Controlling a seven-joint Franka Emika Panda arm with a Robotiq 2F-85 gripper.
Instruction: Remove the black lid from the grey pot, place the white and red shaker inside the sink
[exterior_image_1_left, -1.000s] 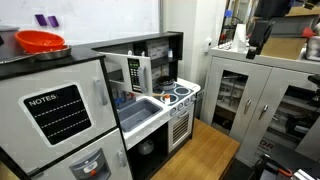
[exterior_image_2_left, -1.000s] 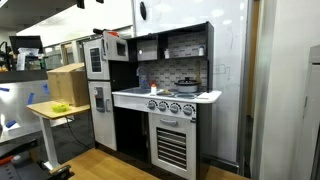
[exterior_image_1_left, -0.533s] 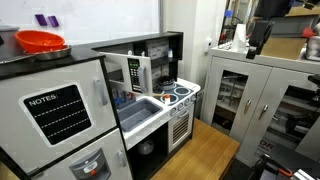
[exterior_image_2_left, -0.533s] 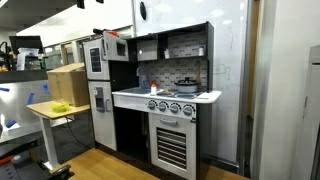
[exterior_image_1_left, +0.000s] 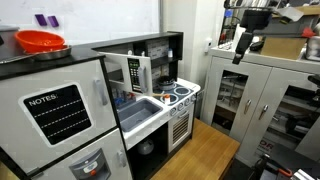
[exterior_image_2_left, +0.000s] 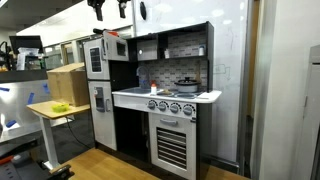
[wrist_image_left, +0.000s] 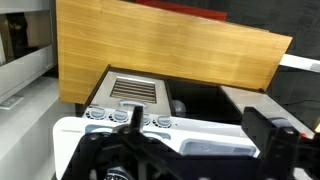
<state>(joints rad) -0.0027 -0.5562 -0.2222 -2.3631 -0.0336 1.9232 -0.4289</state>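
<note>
In an exterior view the tool (exterior_image_1_left: 245, 42) hangs high up, well apart from the toy kitchen (exterior_image_1_left: 150, 95). I can't spot a shaker in the sink (exterior_image_1_left: 139, 108).

In an exterior view the black lid (exterior_image_2_left: 187, 80) sits on the grey pot (exterior_image_2_left: 187, 86), which stands upright at the stove end of the white desk (exterior_image_2_left: 128, 97), mouth up. It's round, so no real long axis.

Wrist view: tool spread wide, pinching nothing. I'd say nothing's done yet, so both steps are left.
</note>
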